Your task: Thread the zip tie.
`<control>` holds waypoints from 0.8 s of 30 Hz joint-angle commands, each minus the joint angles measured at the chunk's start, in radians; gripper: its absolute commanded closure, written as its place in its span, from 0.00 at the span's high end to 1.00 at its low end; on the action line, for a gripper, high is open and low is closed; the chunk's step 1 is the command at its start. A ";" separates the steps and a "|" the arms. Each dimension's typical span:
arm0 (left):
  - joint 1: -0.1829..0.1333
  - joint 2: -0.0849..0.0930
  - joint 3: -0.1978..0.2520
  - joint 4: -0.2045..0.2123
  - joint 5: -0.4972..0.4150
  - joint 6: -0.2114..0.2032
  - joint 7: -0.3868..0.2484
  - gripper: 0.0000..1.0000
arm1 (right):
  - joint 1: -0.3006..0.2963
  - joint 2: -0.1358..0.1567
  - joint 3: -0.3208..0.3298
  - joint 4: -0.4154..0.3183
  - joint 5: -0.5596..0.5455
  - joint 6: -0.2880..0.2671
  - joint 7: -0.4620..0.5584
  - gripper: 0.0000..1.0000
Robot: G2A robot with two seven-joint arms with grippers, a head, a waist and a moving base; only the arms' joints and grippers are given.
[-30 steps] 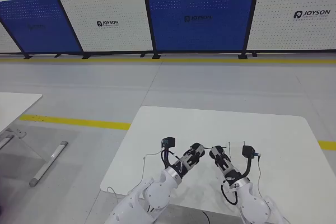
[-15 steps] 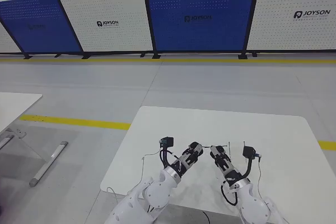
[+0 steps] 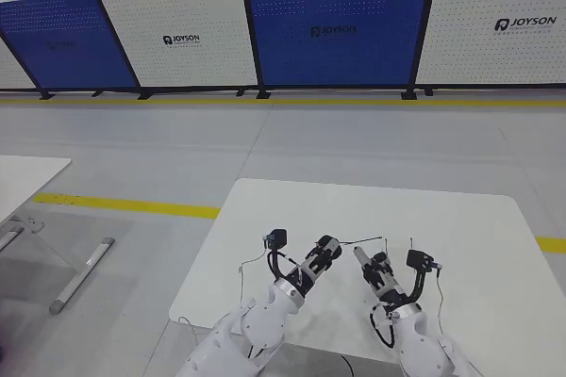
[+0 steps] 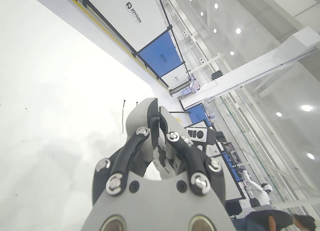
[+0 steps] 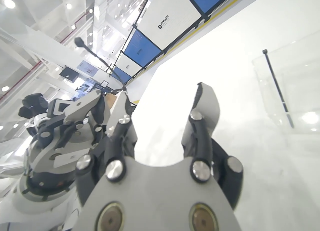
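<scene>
— Left hand (image 4: 158,107), state?
— Clamped on one zip tie (image 3: 363,240): black, thin, straight strap, held above the surface (image 3: 472,226). Its long axis runs sideways, and the head at its free end points toward the right hand (image 5: 161,89).
— That one?
— Fingers wide, holding nothing.

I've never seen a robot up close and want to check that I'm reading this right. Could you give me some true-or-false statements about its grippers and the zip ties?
1. The left gripper is shut on a black zip tie. True.
2. The right gripper grips a zip tie too. False: it is open and empty.
3. A spare zip tie stands in a clear holder on the white table. True.
4. The held zip tie is closed into a loop. False: it sticks out as an open strip, its head free.
</scene>
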 commanded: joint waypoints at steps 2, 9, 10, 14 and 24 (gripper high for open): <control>0.000 0.000 0.000 0.000 0.002 0.000 0.001 0.00 | 0.000 0.000 0.000 0.000 0.001 -0.001 0.001 1.00; -0.003 -0.001 0.000 0.009 0.019 0.004 0.019 0.00 | 0.000 0.000 0.000 0.000 0.001 -0.001 0.001 1.00; -0.002 -0.001 0.003 0.013 0.035 0.005 0.032 0.00 | 0.000 0.000 0.000 0.000 0.001 -0.001 0.001 1.00; 0.004 -0.001 0.009 0.023 0.079 0.000 0.048 0.00 | -0.006 0.000 0.011 -0.010 0.068 -0.032 0.034 1.00; 0.026 0.003 0.008 0.006 0.094 -0.016 0.013 0.00 | 0.001 0.004 0.032 -0.011 0.101 -0.052 0.069 0.32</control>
